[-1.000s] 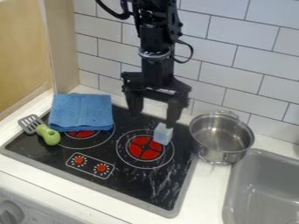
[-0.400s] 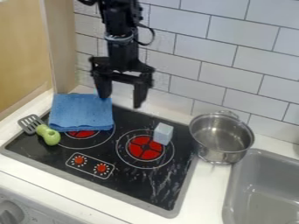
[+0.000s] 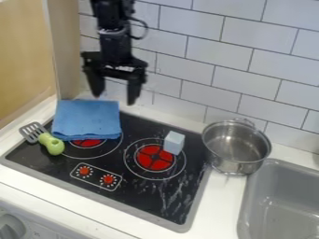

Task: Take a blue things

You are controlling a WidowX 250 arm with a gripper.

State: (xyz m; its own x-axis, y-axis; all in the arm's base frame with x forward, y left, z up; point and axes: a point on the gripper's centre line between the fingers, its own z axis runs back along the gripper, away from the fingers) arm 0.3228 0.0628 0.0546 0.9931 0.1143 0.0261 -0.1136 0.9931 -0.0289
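Observation:
My gripper (image 3: 114, 98) hangs at the upper left in front of the tiled wall, over the back edge of the stove. It is open, its two fingers spread wide with nothing between them. Just below it lies a folded blue cloth (image 3: 86, 120), on the back left of the black stove top. A pale blue block (image 3: 174, 143) stands on the stove beside the right red burner, to the right of the gripper and lower in the view.
A spatula with a green handle (image 3: 51, 144) lies at the stove's left edge, close to the cloth. The metal pot (image 3: 236, 145) stands right of the stove, and a grey sink (image 3: 281, 198) is at the lower right. The tiled wall (image 3: 249, 65) rises behind.
The gripper has moved left and somewhat up, from above the pale blue block to above the blue cloth's back right part. Block and cloth have stayed in place.

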